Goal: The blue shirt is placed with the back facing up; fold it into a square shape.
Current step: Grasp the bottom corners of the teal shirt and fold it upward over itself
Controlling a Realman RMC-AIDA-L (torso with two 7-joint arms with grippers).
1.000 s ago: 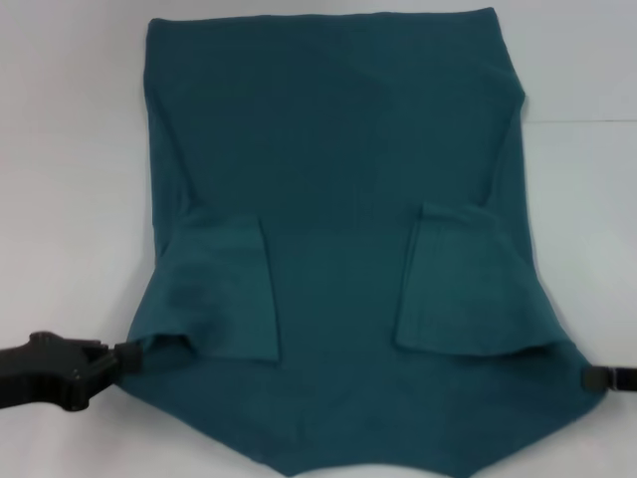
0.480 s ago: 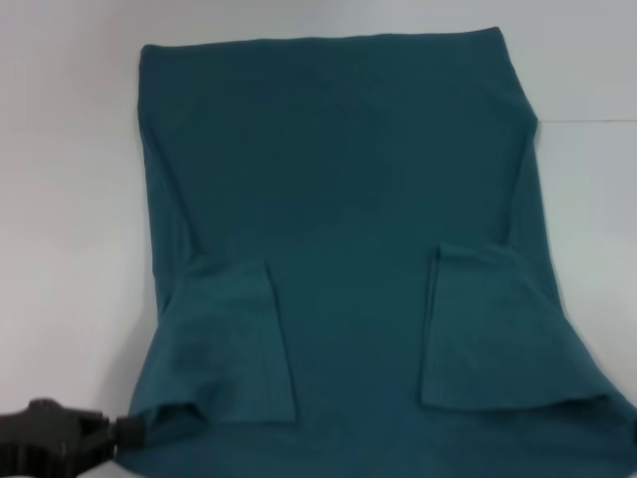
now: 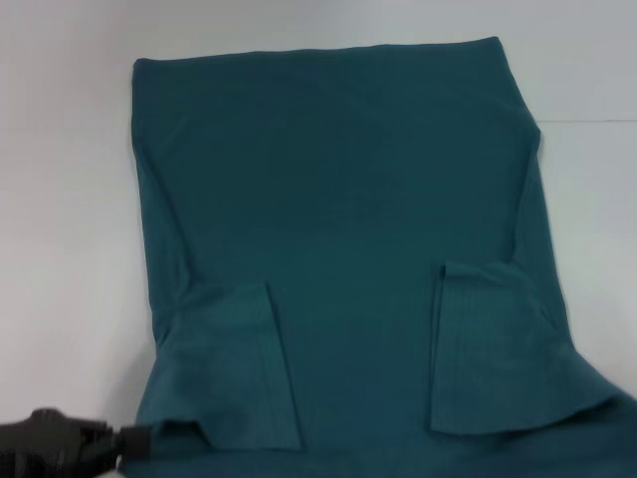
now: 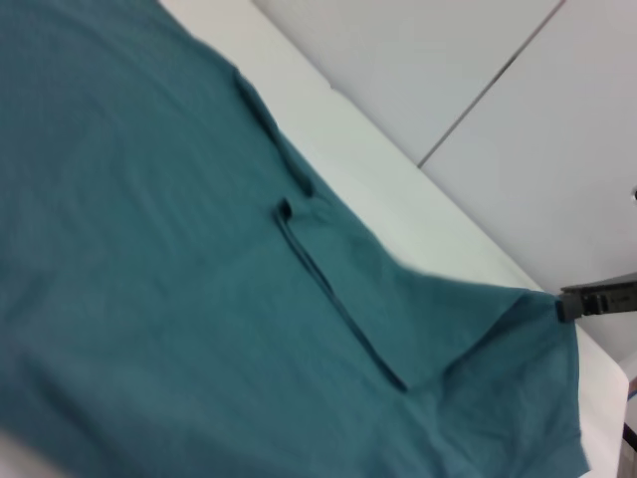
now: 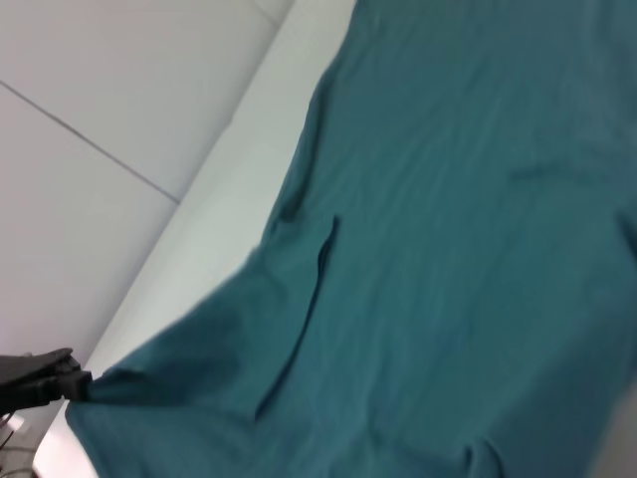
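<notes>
Blue shirt [image 3: 338, 229], clenched at both shoulders by L gripper [image 3: 127, 442] & R gripper [image 4: 569, 302], has been dragged nearer; sleeves already folded in.

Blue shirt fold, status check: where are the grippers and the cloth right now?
Left gripper shut on blue shirt at its near left corner. Right gripper shut on the near right corner. Both sleeves folded inward. Nothing in the way.

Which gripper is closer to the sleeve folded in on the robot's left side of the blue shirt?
Left. The left gripper pinches the blue shirt's near corner right beside that sleeve; the right gripper holds the opposite near corner, across the shirt's width.
</notes>
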